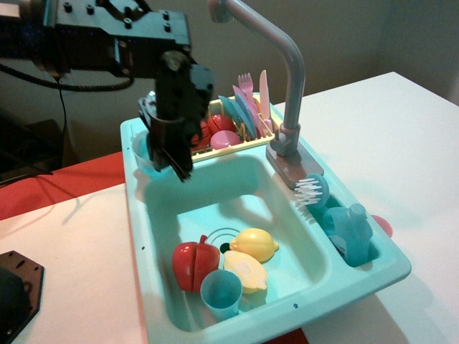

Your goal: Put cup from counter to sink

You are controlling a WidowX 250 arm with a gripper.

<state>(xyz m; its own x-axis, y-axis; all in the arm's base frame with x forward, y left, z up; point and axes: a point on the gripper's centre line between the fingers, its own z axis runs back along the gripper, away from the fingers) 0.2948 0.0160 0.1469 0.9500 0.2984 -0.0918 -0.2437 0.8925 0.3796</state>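
Note:
My black gripper (171, 159) hangs over the back-left corner of the sink (287, 251). It is shut on the pale translucent aqua cup (142, 155). The cup shows to the left of the fingers (182, 166), upright and lifted just above the basin's left rim. The pale-teal counter ledge (132, 132) lies just behind the cup. The basin's round drain mark (224, 238) shows at the middle of the floor. The fingers hide part of the cup.
In the basin lie a red cut fruit (193, 264), two yellow lemon pieces (255, 245) and a deeper sky-blue cup (221, 292). A tall grey faucet (290, 86) stands at the right. A yellow dish rack (229, 129) is behind. A brush (313, 190) and blue bottle (351, 229) sit at right.

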